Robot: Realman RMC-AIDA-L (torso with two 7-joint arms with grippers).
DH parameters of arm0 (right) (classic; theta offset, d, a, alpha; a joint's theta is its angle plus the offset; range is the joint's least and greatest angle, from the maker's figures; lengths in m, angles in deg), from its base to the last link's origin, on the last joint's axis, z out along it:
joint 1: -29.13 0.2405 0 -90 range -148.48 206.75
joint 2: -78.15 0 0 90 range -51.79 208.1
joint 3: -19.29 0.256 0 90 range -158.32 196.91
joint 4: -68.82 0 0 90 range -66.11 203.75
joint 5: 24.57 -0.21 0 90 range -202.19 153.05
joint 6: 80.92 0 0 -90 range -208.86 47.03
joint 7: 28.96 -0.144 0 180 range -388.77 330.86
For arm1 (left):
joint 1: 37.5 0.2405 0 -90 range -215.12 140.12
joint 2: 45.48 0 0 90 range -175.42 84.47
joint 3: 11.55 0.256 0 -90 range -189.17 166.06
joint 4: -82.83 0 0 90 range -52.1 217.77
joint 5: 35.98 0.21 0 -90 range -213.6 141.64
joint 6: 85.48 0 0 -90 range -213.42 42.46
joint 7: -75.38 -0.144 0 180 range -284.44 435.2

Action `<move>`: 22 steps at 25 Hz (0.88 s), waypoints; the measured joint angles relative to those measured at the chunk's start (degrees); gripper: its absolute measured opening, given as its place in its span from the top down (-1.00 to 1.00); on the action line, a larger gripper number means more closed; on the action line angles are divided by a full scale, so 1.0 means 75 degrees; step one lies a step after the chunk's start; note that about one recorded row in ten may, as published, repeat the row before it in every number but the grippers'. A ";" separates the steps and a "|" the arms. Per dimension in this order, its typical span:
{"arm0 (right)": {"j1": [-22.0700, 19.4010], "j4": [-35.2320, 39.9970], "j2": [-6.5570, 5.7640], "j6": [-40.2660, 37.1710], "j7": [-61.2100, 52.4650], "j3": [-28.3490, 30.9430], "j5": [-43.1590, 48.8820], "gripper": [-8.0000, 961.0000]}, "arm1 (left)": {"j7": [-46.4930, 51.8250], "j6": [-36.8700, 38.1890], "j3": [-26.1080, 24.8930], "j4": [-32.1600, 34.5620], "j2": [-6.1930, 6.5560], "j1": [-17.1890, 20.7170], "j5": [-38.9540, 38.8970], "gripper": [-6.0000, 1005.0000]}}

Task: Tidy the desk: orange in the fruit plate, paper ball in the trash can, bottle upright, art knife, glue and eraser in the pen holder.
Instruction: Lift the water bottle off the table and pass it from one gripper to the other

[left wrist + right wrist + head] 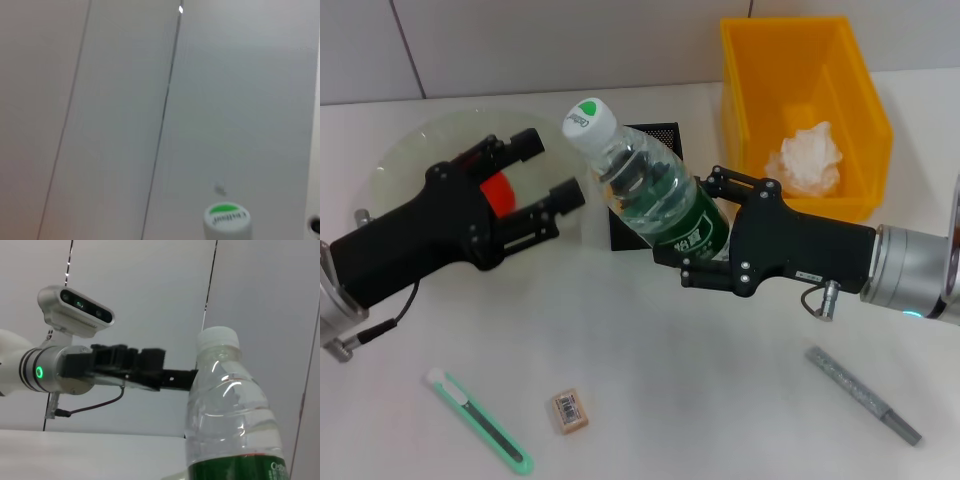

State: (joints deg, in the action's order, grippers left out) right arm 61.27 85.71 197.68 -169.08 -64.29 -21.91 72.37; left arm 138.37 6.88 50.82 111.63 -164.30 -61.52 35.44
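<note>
one bottle is clamped, tilted, by the right gripper at frame centre. the left gripper, fingers apart, is held over the fruit plate at upper left.

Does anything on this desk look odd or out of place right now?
The bottle leans tilted in the right gripper instead of standing. The art knife, eraser and glue lie loose on the desk, outside the pen holder.

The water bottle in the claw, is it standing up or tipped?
Tipped. The bottle leans with its cap toward the left claw, gripped around its green label by the right claw; whether it touches the table is hidden.
</note>
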 joint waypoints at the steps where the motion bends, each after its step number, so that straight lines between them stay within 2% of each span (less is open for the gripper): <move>1: 0.0022 -0.0018 0.0001 0.0017 0.0001 -0.0001 0.0000 -0.59 | -0.0030 0.0003 0.0002 -0.0225 -0.0001 -0.0095 -0.0231 -0.68; 10: 0.0179 -0.0285 0.0009 0.0115 0.0315 0.0056 -0.0041 -0.59 | -0.0084 0.0008 0.0000 -0.0549 -0.0011 -0.0257 -0.0587 -0.67; 22: 0.0272 -0.0743 0.0025 -0.0042 0.1017 0.0065 -0.0808 -0.59 | -0.0090 0.0194 0.0019 -0.0795 -0.0036 -0.0330 -0.1075 -0.67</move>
State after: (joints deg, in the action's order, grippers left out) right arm 63.30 80.14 197.87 -169.39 -56.66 -21.42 66.31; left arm 137.69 8.34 50.96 105.66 -164.57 -63.99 27.37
